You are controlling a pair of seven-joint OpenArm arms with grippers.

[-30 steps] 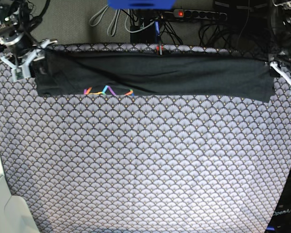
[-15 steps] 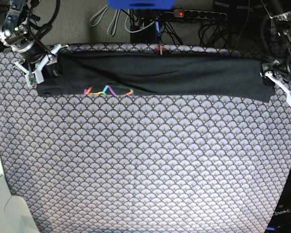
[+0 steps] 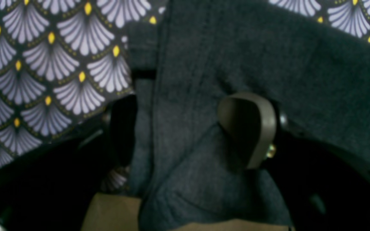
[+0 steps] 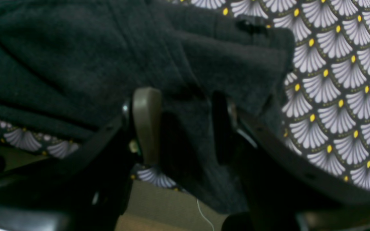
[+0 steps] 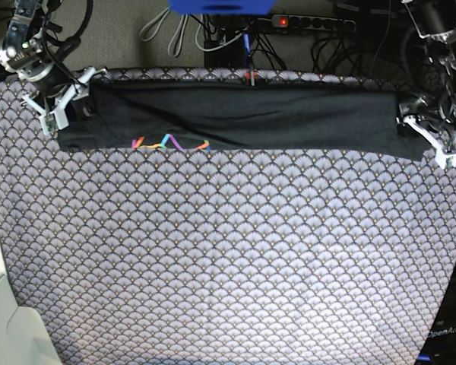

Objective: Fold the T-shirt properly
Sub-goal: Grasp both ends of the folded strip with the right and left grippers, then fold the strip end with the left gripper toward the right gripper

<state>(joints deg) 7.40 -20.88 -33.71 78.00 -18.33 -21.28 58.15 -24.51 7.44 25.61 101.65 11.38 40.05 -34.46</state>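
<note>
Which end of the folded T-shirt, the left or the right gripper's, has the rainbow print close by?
The right gripper end, on the base view's left. The rainbow print on the T-shirt lies near it, far from the left gripper.

Both wrist views are soft and dim, the T-shirt (image 5: 251,115) runs past their edges, and cloth bunched between each tool's fingers hides whether anything is pinched there.
</note>
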